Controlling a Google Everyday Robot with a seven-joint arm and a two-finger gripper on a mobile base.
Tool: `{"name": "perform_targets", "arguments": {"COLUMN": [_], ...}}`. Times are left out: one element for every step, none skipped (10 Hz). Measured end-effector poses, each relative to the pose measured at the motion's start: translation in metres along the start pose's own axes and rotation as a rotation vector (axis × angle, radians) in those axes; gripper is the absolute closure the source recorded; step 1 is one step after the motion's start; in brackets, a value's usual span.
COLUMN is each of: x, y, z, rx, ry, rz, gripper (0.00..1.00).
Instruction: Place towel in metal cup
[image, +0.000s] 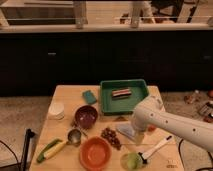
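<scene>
Reaching in from the right edge, where its far part is cut off, the thick white arm (170, 125) bends down toward the middle of the bench (65, 95). The hand (137, 140) sits low at the end of the arm, at the right side of the towel (125, 131). It is mostly lost against the arm's own body, so I cannot tell if it is apart, together or clamped on something. The towel lies flat on the bench between the dark grapes (111, 137) and the arm, and only its left part shows. The metal cup (74, 136) stands well apart to the left, just below the maroon bowl (86, 116). A small orange thing (151, 128) beside the arm is too hidden to name, and the striped item (120, 93) in the green tray (107, 102) is hard to make out.
</scene>
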Motion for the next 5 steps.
{"name": "perform_targets", "arguments": {"x": [-0.001,-0.001,0.0,-0.003,-0.003], "y": [-0.004,-0.006,-0.007,-0.008,-0.008], "z": [0.007,0.014,0.021,0.028,0.033], "rx": [-0.006,-0.021,-0.039,-0.057,-0.071], "ry": [-0.005,-0.006,-0.005,-0.007,-0.008], "rz": [-0.004,-0.005,-0.007,-0.011,-0.013], "gripper": [0.2,0.2,0.2,0.2,0.2]}}
